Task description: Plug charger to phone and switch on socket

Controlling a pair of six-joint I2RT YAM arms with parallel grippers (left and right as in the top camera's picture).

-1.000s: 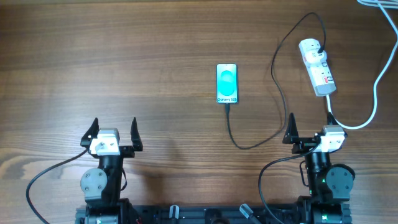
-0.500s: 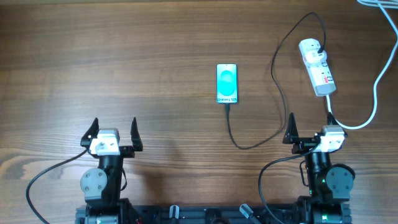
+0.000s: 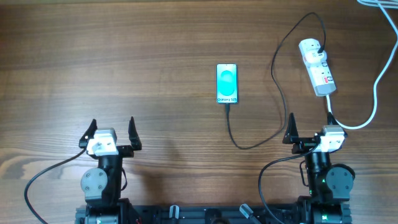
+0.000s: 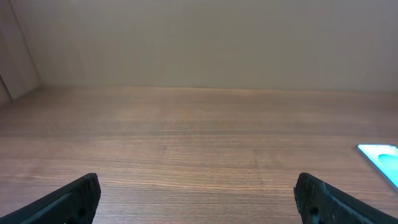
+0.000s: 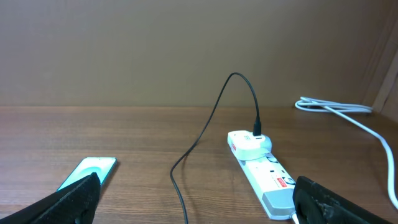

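The phone (image 3: 227, 83) lies flat mid-table, cyan screen up; it also shows in the right wrist view (image 5: 90, 171) and at the edge of the left wrist view (image 4: 380, 155). The charger's thin black cable (image 3: 273, 81) runs from the phone's near end, where its tip meets the phone, in a loop to its white plug (image 3: 310, 47), which sits in the socket (image 3: 318, 70) at the far right. The plug (image 5: 249, 144) and socket (image 5: 268, 182) also show in the right wrist view. My left gripper (image 3: 112, 124) and right gripper (image 3: 310, 124) are open and empty near the front edge.
A thick white cord (image 3: 375, 99) trails from the socket's near end, curves right and runs off the far right corner; it passes close to my right gripper. The cable's lowest loop (image 3: 245, 146) lies just left of my right gripper.
My left gripper has shifted very slightly to the left. Nothing else has moved.
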